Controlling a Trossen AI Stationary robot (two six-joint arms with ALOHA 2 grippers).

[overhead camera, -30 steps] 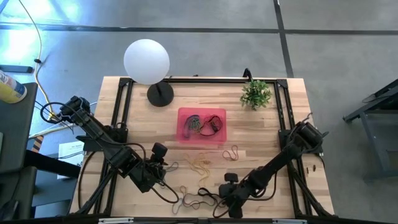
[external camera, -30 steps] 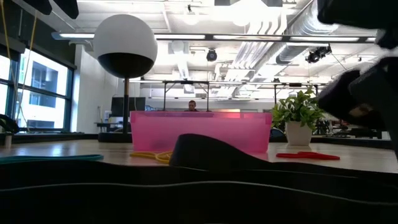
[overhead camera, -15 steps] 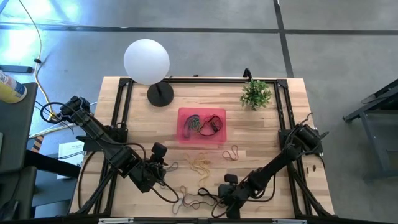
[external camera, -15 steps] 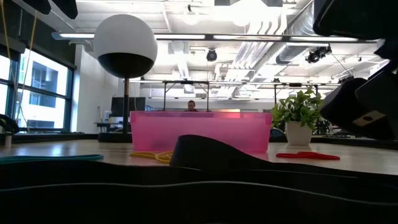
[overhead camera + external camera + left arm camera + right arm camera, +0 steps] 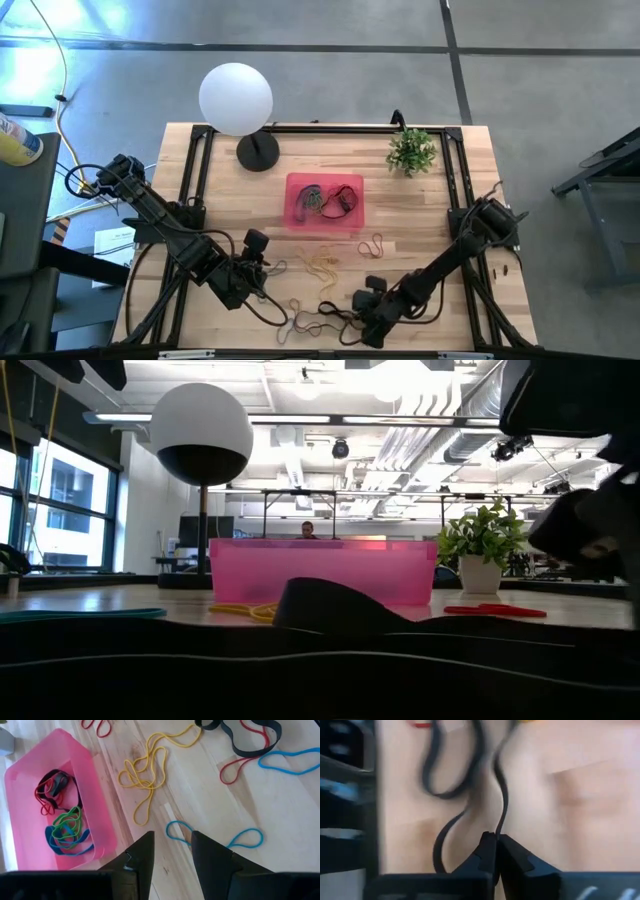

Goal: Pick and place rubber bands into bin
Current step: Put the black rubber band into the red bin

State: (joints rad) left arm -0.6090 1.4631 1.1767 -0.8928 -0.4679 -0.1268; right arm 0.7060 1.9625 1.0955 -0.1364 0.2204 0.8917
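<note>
The pink bin [image 5: 325, 203] stands mid-table and holds black, red, green and blue rubber bands [image 5: 62, 822]. Loose bands lie on the wood nearer the front: yellow [image 5: 322, 262], red [image 5: 372, 245], and a black tangle [image 5: 318, 322] by the near edge. My left gripper [image 5: 263, 272] is open and well above the table. Its fingers are above a thin blue band [image 5: 177, 831]. My right gripper [image 5: 352, 328] is shut on a black rubber band [image 5: 500, 780] near the table's near edge. My right gripper pinches one strand of the black rubber band [image 5: 499, 832] between its two fingertips, coming at it from above on a slant. The strand runs away from the fingers along the wood. Another curve of black band [image 5: 440, 790] lies beside it. I cannot tell whether it is lifted.
A white globe lamp [image 5: 236, 98] stands at the far left and a small potted plant [image 5: 412, 150] at the far right. Black frame rails [image 5: 195, 170] run along the table's sides. In the low view a dark band [image 5: 330, 610] lies close in front of the bin [image 5: 322, 570].
My right gripper has shifted a little toward the table's far side over the black tangle by the near edge. The bands on the table and the bin have kept their places.
</note>
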